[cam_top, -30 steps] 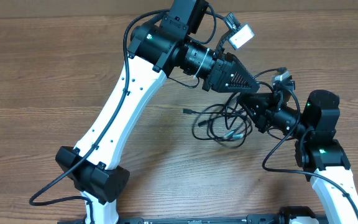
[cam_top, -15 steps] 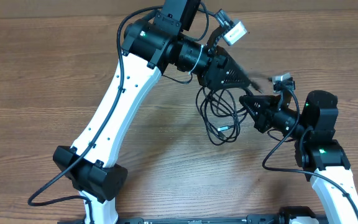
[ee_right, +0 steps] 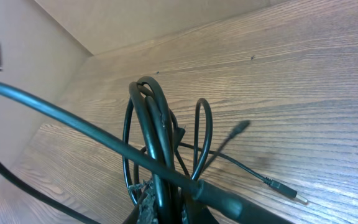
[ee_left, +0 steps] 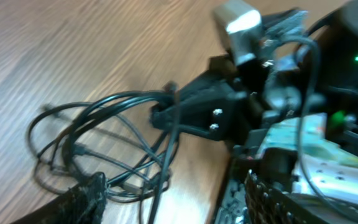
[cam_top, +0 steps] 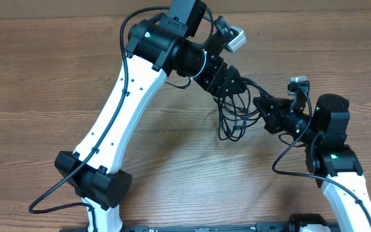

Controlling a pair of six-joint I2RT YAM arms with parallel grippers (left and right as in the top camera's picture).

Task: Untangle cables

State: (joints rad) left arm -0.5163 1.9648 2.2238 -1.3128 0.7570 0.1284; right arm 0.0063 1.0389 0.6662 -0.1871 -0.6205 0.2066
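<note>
The left arm (cam_top: 124,103) reaches far across, left gripper (cam_top: 236,87) spread open; the right arm (cam_top: 332,135) angles in, right gripper (cam_top: 261,103) clenching the cables (cam_top: 232,122) (one tangle, strands uncountable) right of centre.

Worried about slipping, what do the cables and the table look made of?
The cables: probably rubber or plastic jacket, smooth black, slight sheen, bending in soft loops. The table: wood or wood-look laminate, matte brown, visible grain lines.

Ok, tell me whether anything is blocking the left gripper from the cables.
Nothing visible does. The open left gripper hangs right at the top loops of the cables. The right gripper is shut on them from the opposite side, not in between.
</note>
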